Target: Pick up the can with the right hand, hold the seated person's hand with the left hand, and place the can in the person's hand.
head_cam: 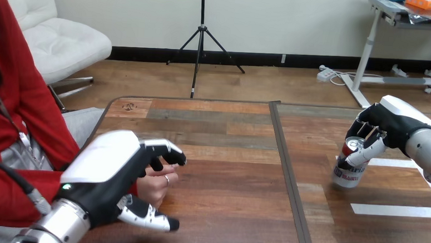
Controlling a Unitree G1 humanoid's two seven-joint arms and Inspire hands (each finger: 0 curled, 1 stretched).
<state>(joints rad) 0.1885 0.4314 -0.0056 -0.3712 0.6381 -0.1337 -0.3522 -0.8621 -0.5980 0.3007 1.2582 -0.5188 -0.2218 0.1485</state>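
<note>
The rectangular brown table (228,155): smooth wood planks, low sheen. The white cylindrical can (348,174): bare metal top, glossy printed wall. The left hand (107,177) and right hand (390,120): glossy white plastic shells, matt black casing.

Right hand (388,122) grips can (348,176); left hand (110,171) over person's hand (157,185).

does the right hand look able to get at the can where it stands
Probably yes: the right hand is at the can, its fingers curled round its upper part, with nothing between them.
</note>
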